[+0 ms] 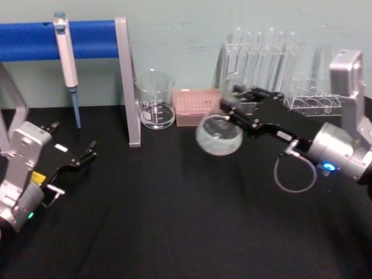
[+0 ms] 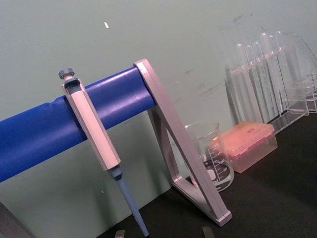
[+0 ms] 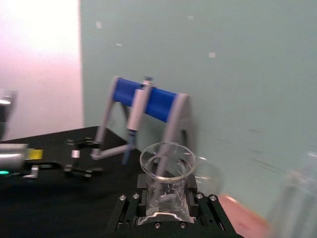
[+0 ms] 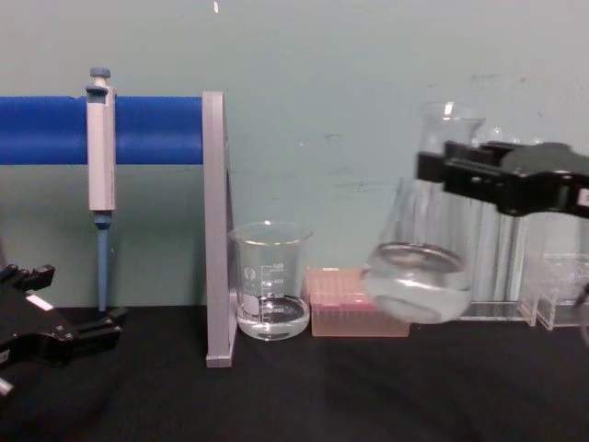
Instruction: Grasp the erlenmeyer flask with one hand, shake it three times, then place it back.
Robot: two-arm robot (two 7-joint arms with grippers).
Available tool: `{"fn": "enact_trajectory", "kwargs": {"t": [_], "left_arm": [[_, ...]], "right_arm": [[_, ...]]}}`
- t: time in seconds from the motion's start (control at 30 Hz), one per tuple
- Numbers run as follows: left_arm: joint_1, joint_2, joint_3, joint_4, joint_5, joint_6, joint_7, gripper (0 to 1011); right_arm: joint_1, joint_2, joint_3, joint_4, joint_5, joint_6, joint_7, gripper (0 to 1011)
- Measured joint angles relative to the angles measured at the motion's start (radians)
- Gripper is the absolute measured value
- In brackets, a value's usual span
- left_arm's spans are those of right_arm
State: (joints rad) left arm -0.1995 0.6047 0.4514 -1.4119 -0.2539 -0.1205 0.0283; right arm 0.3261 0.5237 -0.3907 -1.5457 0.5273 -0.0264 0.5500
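The erlenmeyer flask (image 1: 219,135) is clear glass with some liquid in its wide base, and it hangs tilted above the black table. My right gripper (image 1: 235,110) is shut on its neck, just in front of the test tube rack. From the chest, the flask (image 4: 419,276) has its base clear of the table, and the right gripper (image 4: 440,170) clamps the neck from the right. The right wrist view looks down on the flask's flared mouth (image 3: 167,166) between the black fingers (image 3: 130,208). My left gripper (image 1: 75,158) rests open at the table's left, also seen low in the chest view (image 4: 64,336).
A glass beaker (image 1: 156,100) and a pink tip box (image 1: 197,106) stand at the back, left of the flask. A test tube rack (image 1: 264,58) is behind the right gripper. A pipette (image 1: 67,58) hangs on a blue bar stand with a grey leg (image 1: 125,81).
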Motion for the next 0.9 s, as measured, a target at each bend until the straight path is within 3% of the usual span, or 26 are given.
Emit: {"fn": "enact_trajectory", "kwargs": {"t": [0.53,0.73,0.9], "left_arm": [[0.000,0.000,0.000,0.000,0.000,0.000,0.000,1001],[0.000,0.000,0.000,0.000,0.000,0.000,0.000,1001],[0.000,0.000,0.000,0.000,0.000,0.000,0.000,1001]], "right_arm": [[-0.087,0.040,0.132,-0.011,-0.020,0.023,-0.127,456],[-0.094,0.036,0.144,-0.011,-0.024,0.028,-0.122,453],[-0.083,0.025,0.132,-0.002,-0.025,0.031,-0.093,453]]}}
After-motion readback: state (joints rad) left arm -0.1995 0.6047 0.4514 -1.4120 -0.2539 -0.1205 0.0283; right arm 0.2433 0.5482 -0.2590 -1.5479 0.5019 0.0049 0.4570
